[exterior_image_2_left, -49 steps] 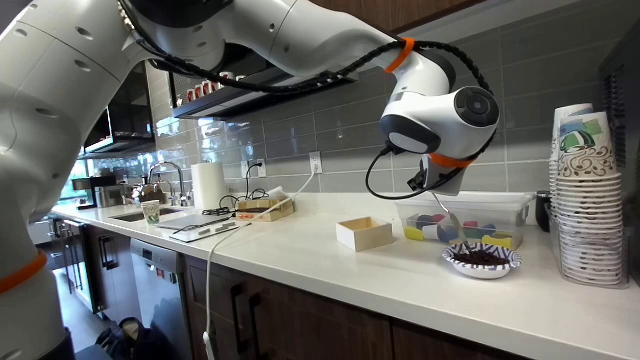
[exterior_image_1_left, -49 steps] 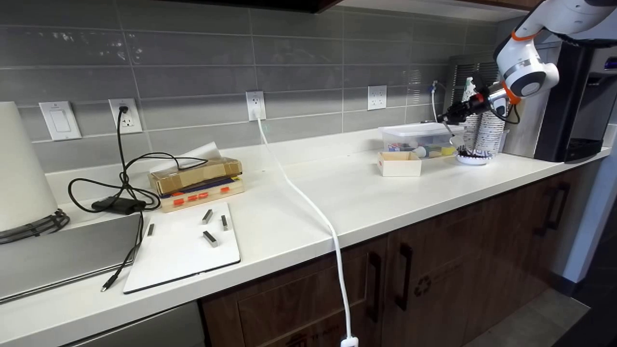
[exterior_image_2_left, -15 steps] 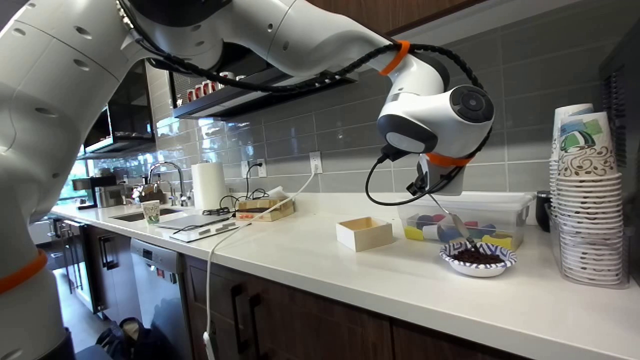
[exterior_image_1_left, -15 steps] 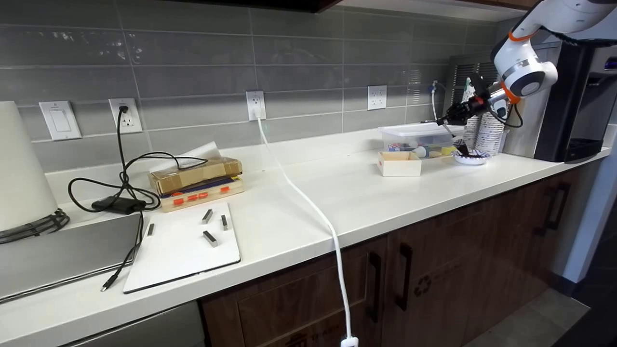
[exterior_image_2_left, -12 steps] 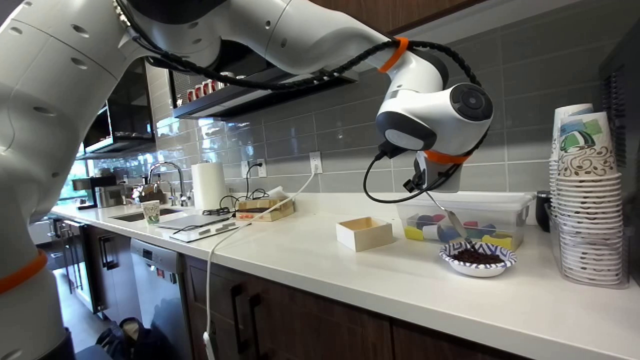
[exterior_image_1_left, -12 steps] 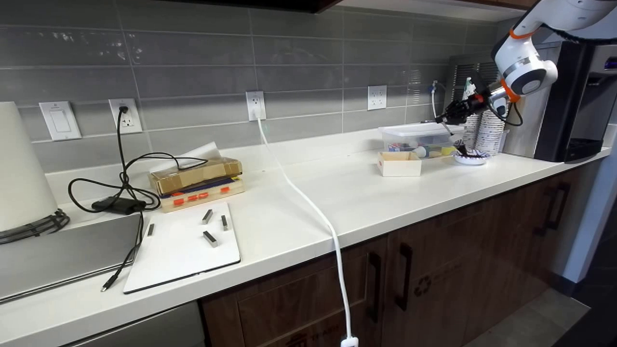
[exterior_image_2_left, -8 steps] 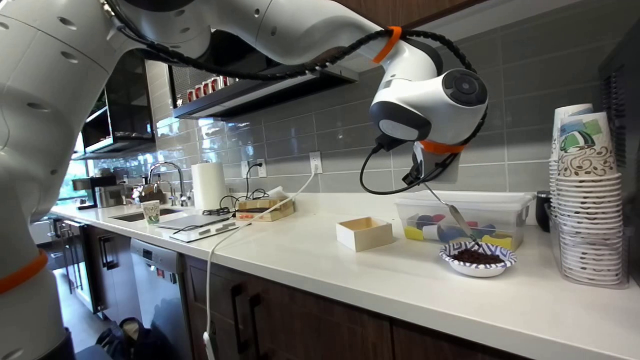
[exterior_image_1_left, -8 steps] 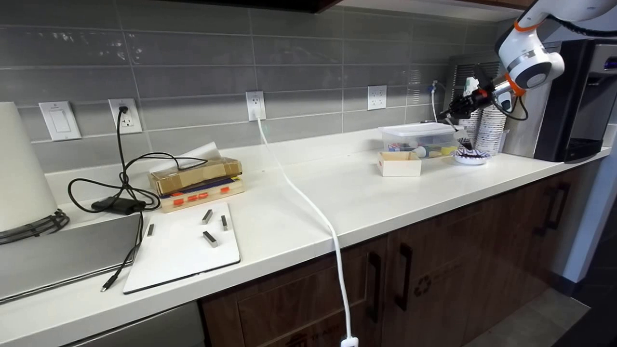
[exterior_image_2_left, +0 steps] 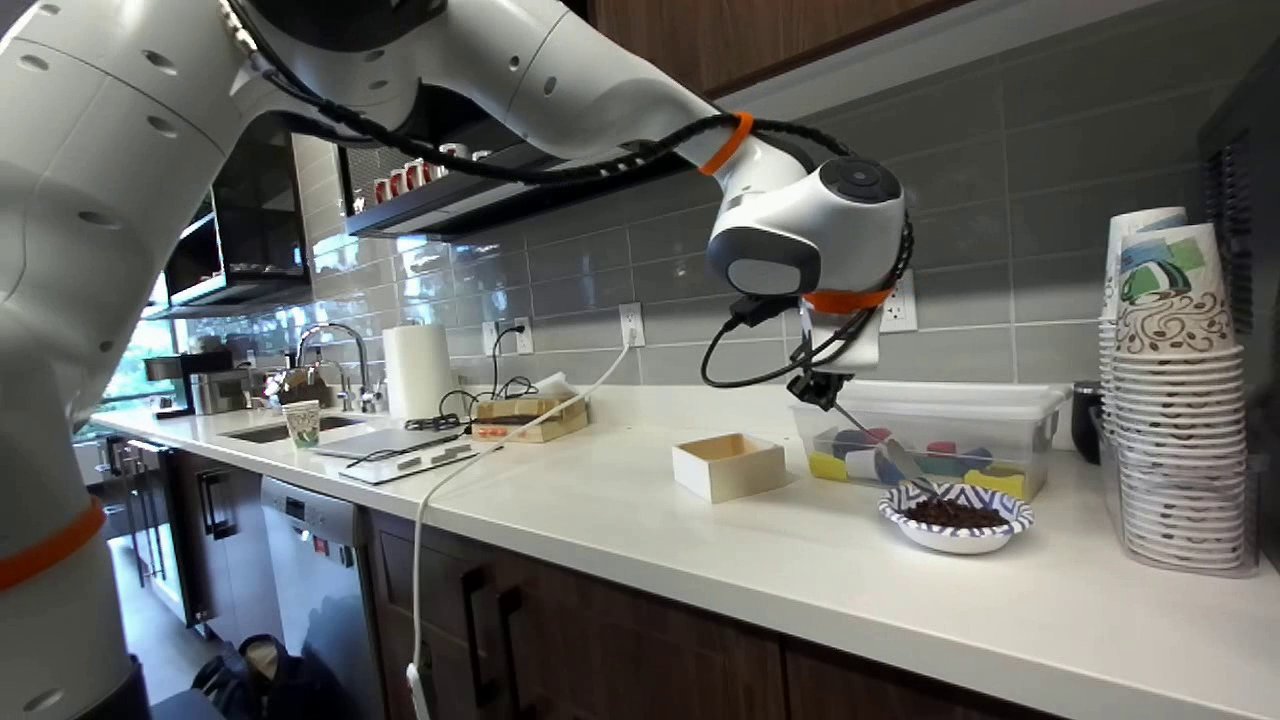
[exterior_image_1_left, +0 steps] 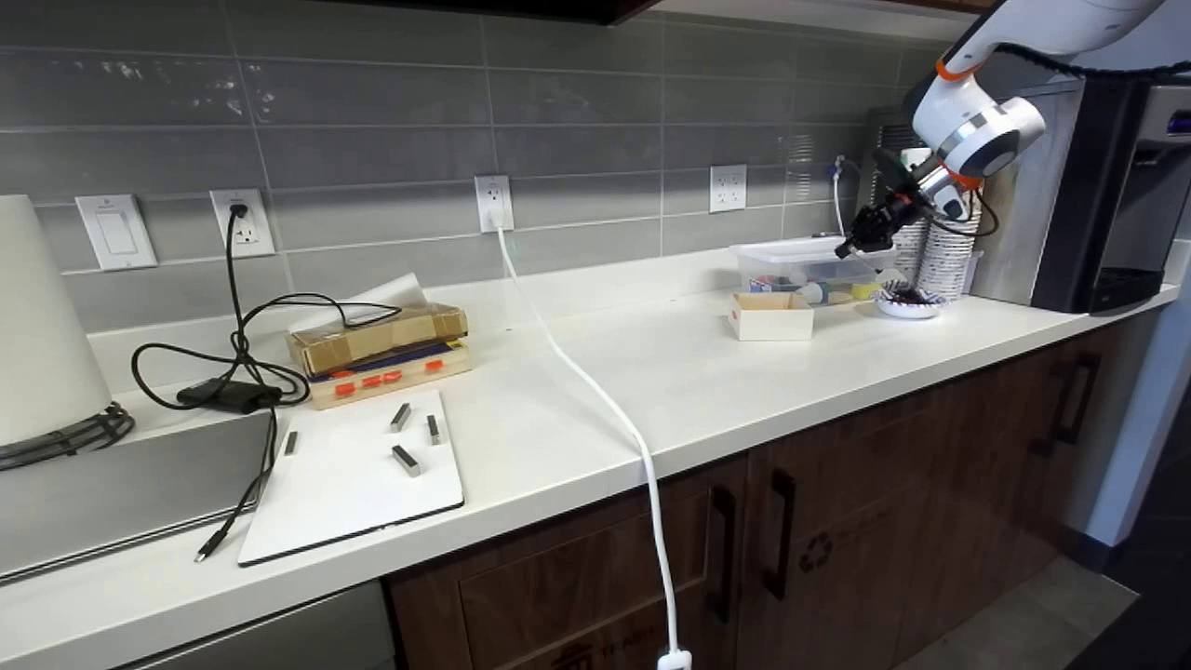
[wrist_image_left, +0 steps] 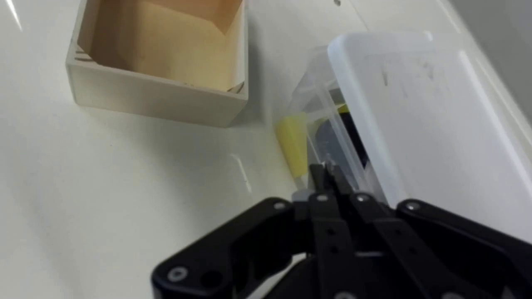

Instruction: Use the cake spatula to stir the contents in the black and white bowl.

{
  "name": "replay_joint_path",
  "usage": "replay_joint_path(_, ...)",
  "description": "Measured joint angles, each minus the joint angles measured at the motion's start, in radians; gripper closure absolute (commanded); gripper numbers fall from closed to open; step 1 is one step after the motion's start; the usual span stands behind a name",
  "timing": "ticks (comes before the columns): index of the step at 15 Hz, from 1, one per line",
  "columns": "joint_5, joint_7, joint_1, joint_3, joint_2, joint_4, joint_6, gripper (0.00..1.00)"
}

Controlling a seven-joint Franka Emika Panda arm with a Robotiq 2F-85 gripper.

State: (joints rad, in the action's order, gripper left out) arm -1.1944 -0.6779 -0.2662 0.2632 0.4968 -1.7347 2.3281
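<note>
Bowl [exterior_image_2_left: 957, 544] of white colour, with a dark blue pattern on its rim, stands on the table [exterior_image_2_left: 620, 500] and is visible in both exterior views. Inside it lie dark, small-grained contents [exterior_image_2_left: 952, 514].

The end effector [wrist_image_left: 328, 171] is raised above the table, in both exterior views between ten and eleven o'clock from the bowl. Its two fingers [wrist_image_left: 317, 178] are close together and pinch the handle of the spatula [exterior_image_2_left: 905, 463]. The spatula is tilted: in an exterior view it goes down toward between four and five o'clock, and its lower end is seen at the far rim of the bowl. Whether this end touches the contents, one cannot tell.

In an exterior view, the plastic tub [exterior_image_2_left: 930, 402] is just behind the bowl, near eleven o'clock, and coloured pieces [exterior_image_2_left: 828, 466] show through its wall. The open wooden box [exterior_image_2_left: 745, 480] is at about nine o'clock from the bowl, apart from it, and the stack of paper cups [exterior_image_2_left: 1180, 420] is between two and three o'clock. In the wrist view, the wooden box lies at ten o'clock from the fingertips.

In an exterior view, the white cable [exterior_image_1_left: 650, 484] hangs over the front edge of the table, and the white board [exterior_image_1_left: 344, 484] lies at eight o'clock of this view.
</note>
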Motion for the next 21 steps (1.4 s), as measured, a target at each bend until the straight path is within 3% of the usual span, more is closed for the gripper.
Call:
replay_joint_path(4,0.17,-0.124,0.06,0.003,0.035,0.004,0.123,0.99)
replay_joint_path(9,0.386,-0.25,0.085,0.012,0.061,0.007,0.162,0.99)
replay_joint_path(16,0.509,-0.283,0.084,0.001,0.08,0.009,0.17,0.99)
replay_joint_path(17,0.514,-0.283,0.083,0.0,0.08,0.008,0.177,0.71)
replay_joint_path(18,0.514,-0.283,0.081,-0.001,0.081,0.008,0.183,0.71)
replay_joint_path(21,0.514,-0.283,0.069,-0.012,0.081,0.006,0.2,0.48)
